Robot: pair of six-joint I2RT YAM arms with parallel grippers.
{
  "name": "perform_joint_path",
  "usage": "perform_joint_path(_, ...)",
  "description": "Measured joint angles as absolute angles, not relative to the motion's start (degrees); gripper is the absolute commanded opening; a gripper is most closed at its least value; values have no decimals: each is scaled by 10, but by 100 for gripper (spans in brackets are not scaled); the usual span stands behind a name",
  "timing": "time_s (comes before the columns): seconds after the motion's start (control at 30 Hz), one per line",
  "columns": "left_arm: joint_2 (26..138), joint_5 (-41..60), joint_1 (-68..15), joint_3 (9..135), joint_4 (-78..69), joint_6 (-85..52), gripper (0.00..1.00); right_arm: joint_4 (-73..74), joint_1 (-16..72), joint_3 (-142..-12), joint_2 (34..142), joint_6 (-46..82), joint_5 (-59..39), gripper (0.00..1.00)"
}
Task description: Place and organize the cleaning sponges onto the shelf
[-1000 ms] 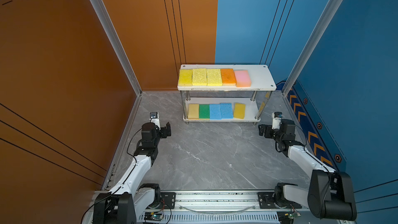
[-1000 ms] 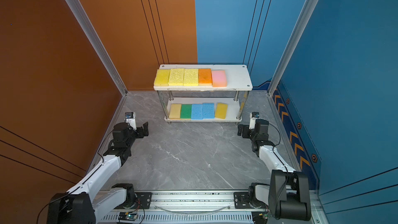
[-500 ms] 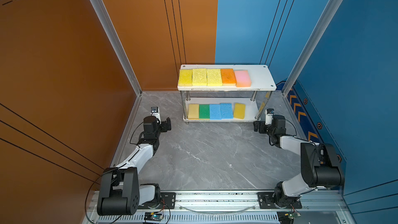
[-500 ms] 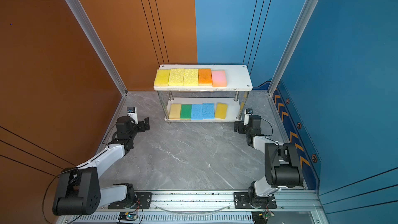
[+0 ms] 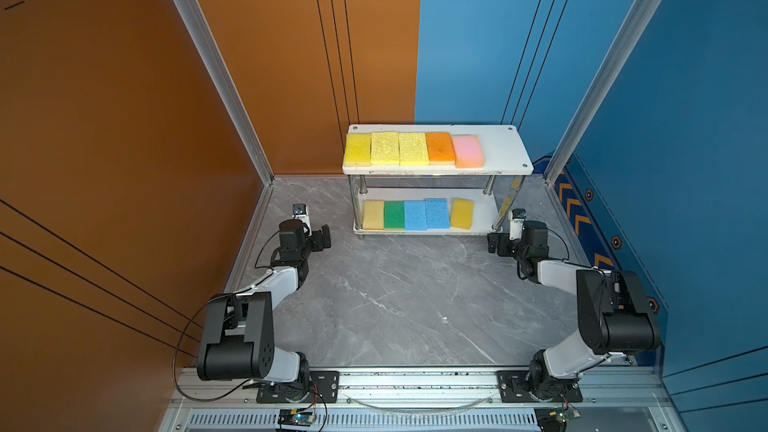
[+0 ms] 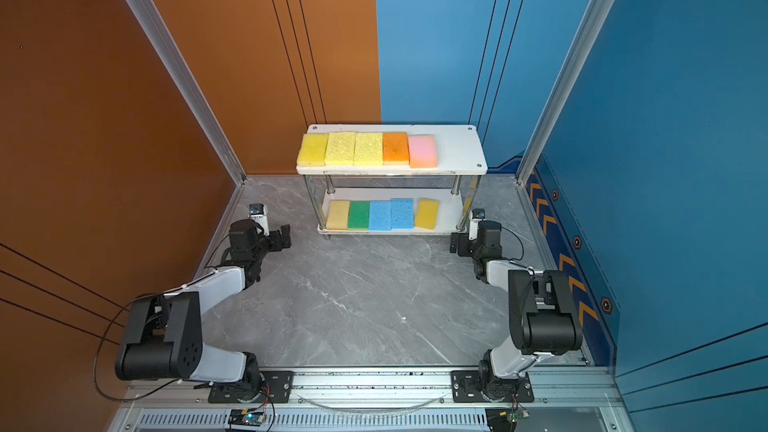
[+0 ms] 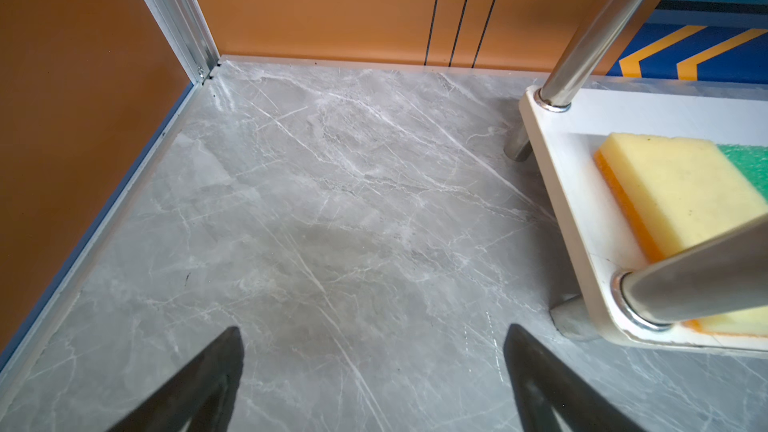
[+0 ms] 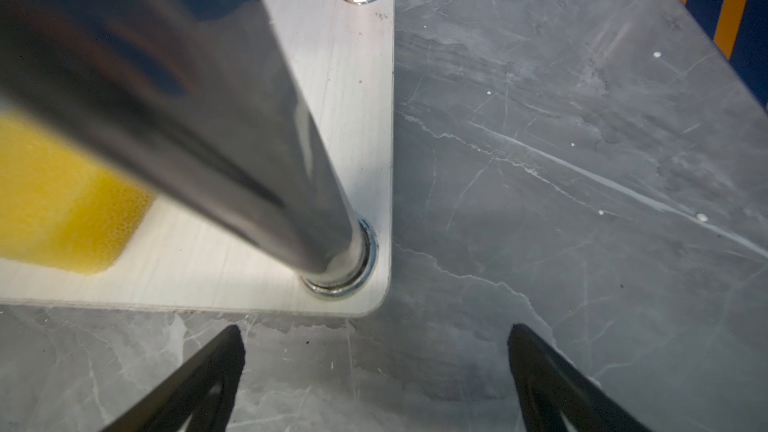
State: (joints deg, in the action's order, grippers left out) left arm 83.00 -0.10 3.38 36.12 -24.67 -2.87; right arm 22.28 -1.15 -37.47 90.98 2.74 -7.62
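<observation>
Yellow sponge [image 5: 462, 214] on the shelf's [image 5: 503, 147] lower board sits skewed, apart from the blue sponge [image 5: 437, 214], nearest your right gripper [image 5: 496, 243]; both it and your left gripper [image 5: 323, 238] gape empty.

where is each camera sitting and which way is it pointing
Top views: high above the robot's base, looking down at the shelf; both arms, left gripper, right gripper show.
Left wrist: on the left arm, low, facing floor and the shelf end with the pale yellow sponge; open fingertips show.
Right wrist: on the right arm, close to a metal post by a yellow sponge; open fingertips show.
Shared: both wrist views see the lower board.
</observation>
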Motion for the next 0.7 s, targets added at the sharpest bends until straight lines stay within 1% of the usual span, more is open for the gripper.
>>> perform_joint_path(0.27, 836, 23, 56, 376, -229, -44, 98, 221, -11, -393, 917, 27, -76, 100)
perform_joint_path(0.53, 835, 31, 56, 321, -247, -45, 98, 208, -7, -400, 917, 21, -73, 100)
perform_joint_path(0.7, 835, 27, 56, 309, -279, -44, 98, 199, -3, -411, 923, 13, -72, 100)
